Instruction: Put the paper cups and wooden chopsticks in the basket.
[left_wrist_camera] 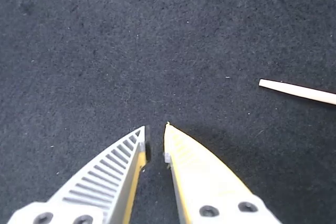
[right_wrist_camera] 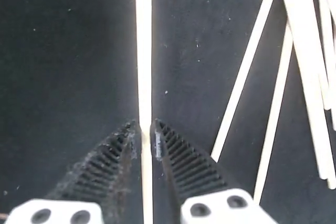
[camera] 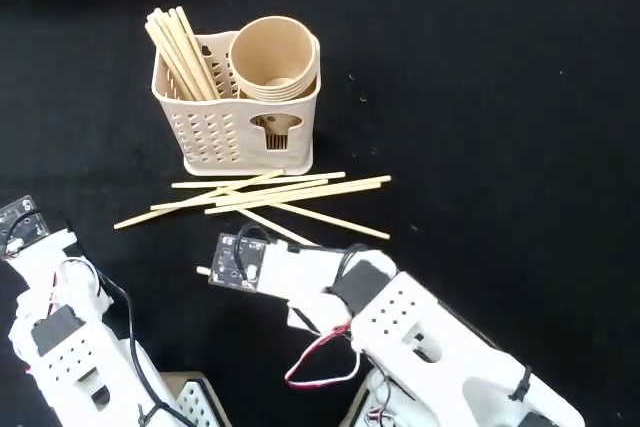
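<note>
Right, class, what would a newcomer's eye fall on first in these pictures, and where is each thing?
The pale basket at the back of the black table, holding stacked paper cups and a bundle of chopsticks. Next, the loose chopsticks scattered just in front of it, and the right gripper shut on one chopstick.

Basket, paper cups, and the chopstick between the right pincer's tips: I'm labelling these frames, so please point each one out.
Basket (camera: 215, 137): high view, perforated front wall.
Paper cups (camera: 272, 55): high view, inside of the top cup.
Chopstick (right_wrist_camera: 143, 51): right wrist view, shaft ahead of the tips.
</note>
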